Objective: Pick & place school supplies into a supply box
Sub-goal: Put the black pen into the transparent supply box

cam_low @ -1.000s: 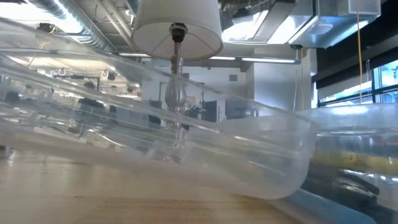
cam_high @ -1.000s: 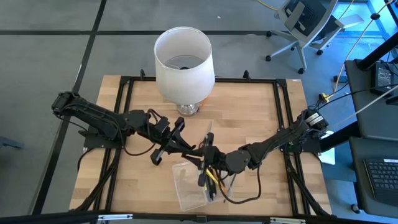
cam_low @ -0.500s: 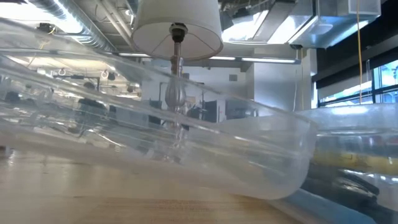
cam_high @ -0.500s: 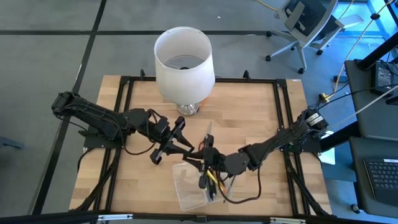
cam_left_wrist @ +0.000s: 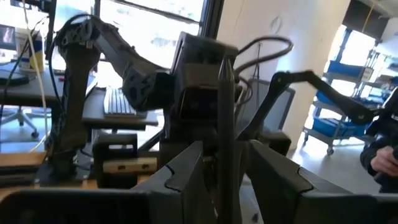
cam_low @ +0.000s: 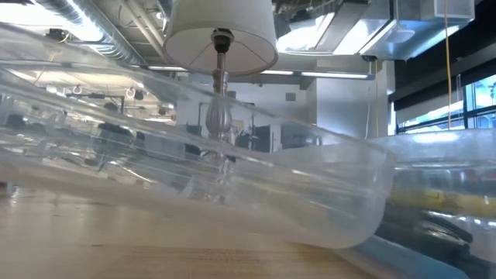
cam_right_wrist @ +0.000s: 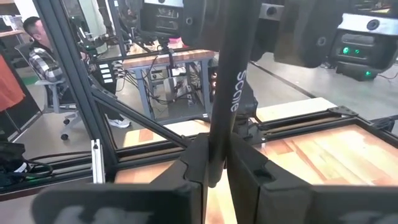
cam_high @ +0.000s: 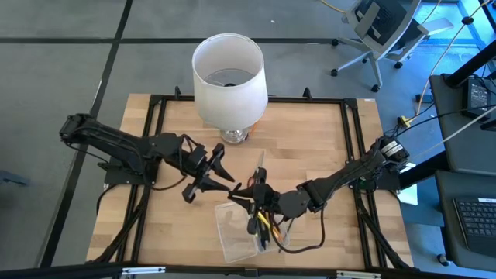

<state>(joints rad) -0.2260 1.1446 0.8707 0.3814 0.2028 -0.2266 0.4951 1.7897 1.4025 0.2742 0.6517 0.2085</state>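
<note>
My right gripper is shut on a black pen at the table's middle, just above the far end of the clear supply box. Several pens and pencils lie along the box's right side. My left gripper is open and empty, a little to the left of the pen and facing it. In the left wrist view the pen shows between my left gripper's spread fingers, farther off. The low view shows the box's clear wall and the lamp beyond it. My right gripper pinches the black pen's shaft between its two fingers. The fingers come about level from the table's right and lie across the pen. The pen is lifted clear of the table and stands about upright.
A lamp with a large white shade stands at the table's far middle, its base just beyond the grippers. A black frame runs round the wooden table top. Bare wood lies at the far right.
My left gripper has drawn back a little from the pen toward the table's left edge and opened. My right gripper and the pen have kept still.
</note>
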